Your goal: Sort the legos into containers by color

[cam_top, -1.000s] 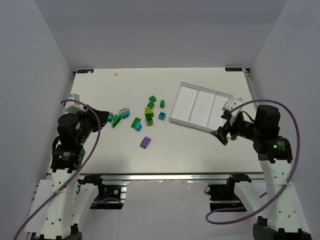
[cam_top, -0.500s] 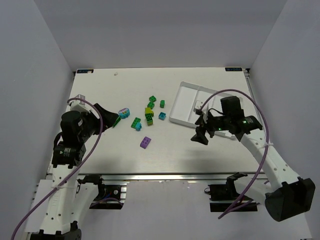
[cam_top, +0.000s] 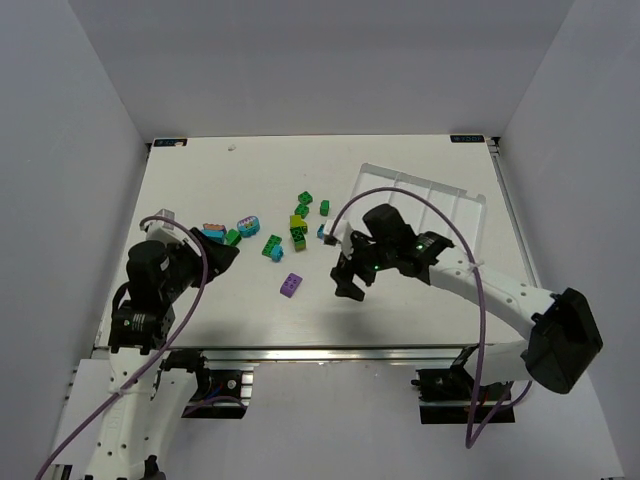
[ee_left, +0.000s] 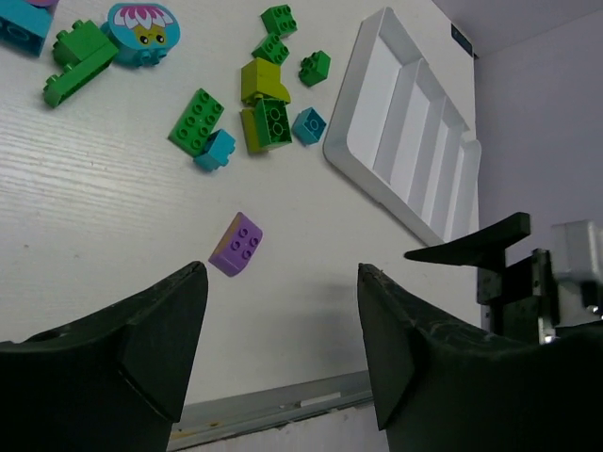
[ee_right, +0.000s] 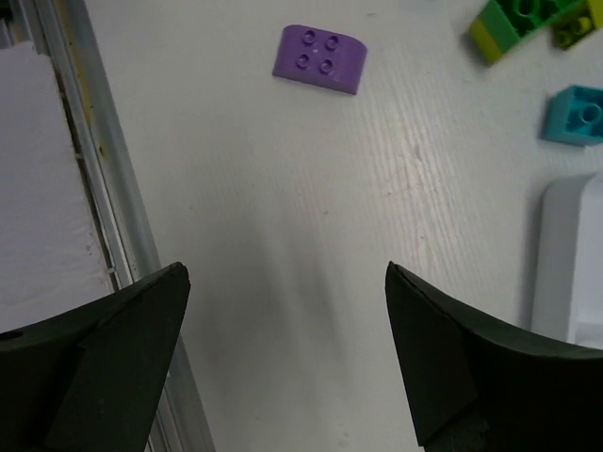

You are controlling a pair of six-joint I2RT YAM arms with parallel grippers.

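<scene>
Several legos lie loose mid-table: a purple brick (cam_top: 291,285) nearest the front, green bricks (cam_top: 272,245), a yellow-green brick (cam_top: 297,222), teal bricks (cam_top: 213,232) and a cyan flower piece (cam_top: 248,223). The white four-compartment tray (cam_top: 445,205) stands at the right, and what shows of it holds no bricks. My left gripper (cam_top: 228,252) is open and empty, left of the pile. My right gripper (cam_top: 345,270) is open and empty, just right of the purple brick. The purple brick also shows in the left wrist view (ee_left: 236,245) and the right wrist view (ee_right: 318,59).
The table's front metal rail (ee_right: 94,188) runs close below the right gripper. The right arm crosses over the tray's near-left corner (ee_right: 565,254). White walls enclose the table on three sides.
My right arm has swung left from the tray's right end to the table's middle, beside the purple brick. My left gripper has shifted slightly forward. No brick has moved.
</scene>
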